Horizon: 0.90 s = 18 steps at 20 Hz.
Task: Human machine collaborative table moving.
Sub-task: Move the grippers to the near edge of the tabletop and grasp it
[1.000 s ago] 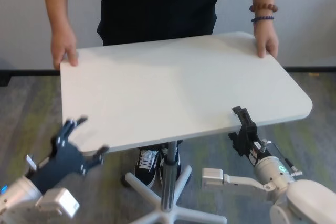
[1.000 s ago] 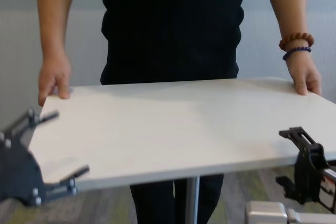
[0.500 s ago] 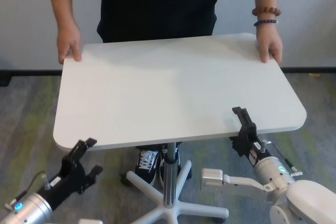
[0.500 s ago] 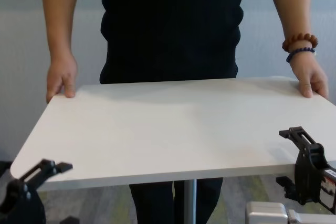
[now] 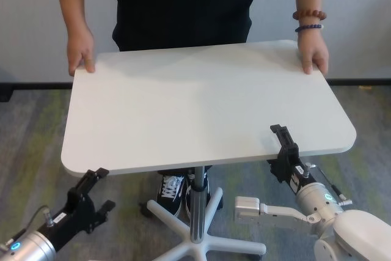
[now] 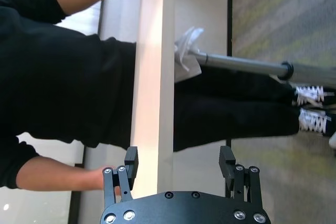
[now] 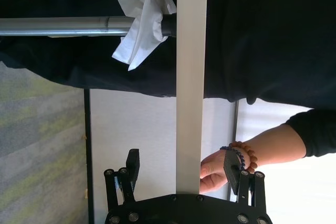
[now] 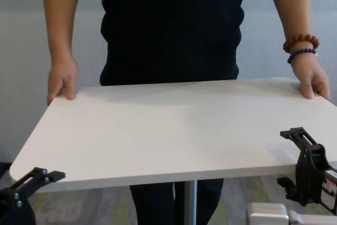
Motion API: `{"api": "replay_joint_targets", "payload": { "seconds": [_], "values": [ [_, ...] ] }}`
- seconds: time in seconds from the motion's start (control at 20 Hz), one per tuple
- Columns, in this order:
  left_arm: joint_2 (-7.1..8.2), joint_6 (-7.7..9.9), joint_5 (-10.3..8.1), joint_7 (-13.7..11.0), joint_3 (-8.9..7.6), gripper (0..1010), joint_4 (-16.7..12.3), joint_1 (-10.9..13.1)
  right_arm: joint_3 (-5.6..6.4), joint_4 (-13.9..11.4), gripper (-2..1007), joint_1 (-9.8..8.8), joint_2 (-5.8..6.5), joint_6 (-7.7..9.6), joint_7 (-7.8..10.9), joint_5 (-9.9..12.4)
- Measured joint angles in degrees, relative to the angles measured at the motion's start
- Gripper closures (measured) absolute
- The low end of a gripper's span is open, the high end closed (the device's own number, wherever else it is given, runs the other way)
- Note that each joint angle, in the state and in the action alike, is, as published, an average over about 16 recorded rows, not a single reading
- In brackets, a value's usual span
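The white table point(image 5: 201, 102) stands level on its silver pole point(image 5: 197, 206). The human point(image 5: 183, 4) in black stands at its far side with a hand on each far corner point(image 5: 80, 52) point(image 5: 313, 54); bead bracelets are on one wrist point(image 5: 308, 15). My right gripper point(image 5: 273, 146) is open and straddles the near edge towards the right, one finger above the top and one below; the right wrist view shows the edge point(image 7: 191, 103) between its jaws. My left gripper point(image 5: 105, 187) is open just below the near left corner; the left wrist view shows the table's edge point(image 6: 152, 108) close to one finger point(image 6: 131, 162).
The table's star base point(image 5: 183, 233) spreads on the grey-green carpet, with the human's black sneakers point(image 5: 172, 189) behind it. A wad of white paper point(image 7: 140, 17) sits on the pole under the top. A wall with a black baseboard point(image 5: 36, 84) runs behind.
The table has swung from skewed to square with me. My left gripper has dropped from the table's left edge to below the near left corner. The right gripper has stayed put.
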Motion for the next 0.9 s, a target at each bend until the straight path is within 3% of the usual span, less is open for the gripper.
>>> {"api": "replay_joint_targets", "payload": {
  "seconds": [0.2, 0.6, 0.75, 0.9],
  "values": [
    [0.26, 3.72, 2.19, -0.61, -0.63, 10, -1.69, 1.26, 0.0, 0.0, -1, 0.0, 0.0, 0.0, 0.0, 0.0],
    [0.05, 13.51, 9.13, -1.33, -1.35, 10, -5.48, 3.63, 0.0, 0.0, -1, 0.0, 0.0, 0.0, 0.0, 0.0],
    [-0.3, 16.05, 11.15, -1.75, -1.45, 10, -6.47, 4.19, 0.0, 0.0, -1, 0.0, 0.0, 0.0, 0.0, 0.0],
    [-0.79, 17.37, 12.29, -2.16, -1.5, 10, -7.11, 4.52, 0.0, 0.0, -1, 0.0, 0.0, 0.0, 0.0, 0.0]
  ]
}}
